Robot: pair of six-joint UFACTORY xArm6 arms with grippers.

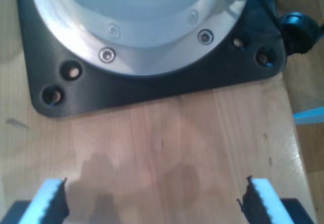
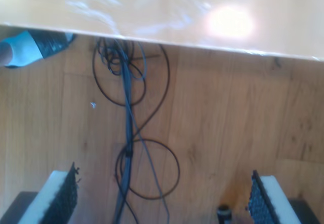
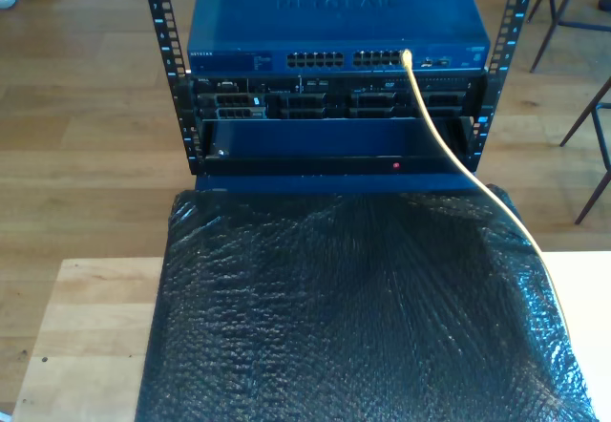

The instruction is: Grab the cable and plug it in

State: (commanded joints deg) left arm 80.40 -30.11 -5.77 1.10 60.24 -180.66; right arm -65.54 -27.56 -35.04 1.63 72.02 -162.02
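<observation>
The pale yellow cable (image 3: 458, 159) runs from the lower part of the exterior view's right, across a black plastic sheet (image 3: 353, 317), up to the blue network switch (image 3: 286, 21). Its end sits at a port (image 3: 409, 57) in the switch's front row. My first gripper (image 1: 152, 203) is open over bare wooden tabletop (image 1: 177, 143), with nothing between its pads (image 1: 50, 201). My second gripper (image 2: 162, 198) is open too, looking past a table edge (image 2: 152, 29) down at the wooden floor.
An arm's black base plate (image 1: 152, 89) with a silver flange lies close ahead of my first gripper. Thin black cables (image 2: 126, 107) coil on the floor under my second gripper. The switch sits in a black rack (image 3: 162, 50) above other units. Chair legs (image 3: 592, 107) stand at the exterior view's right.
</observation>
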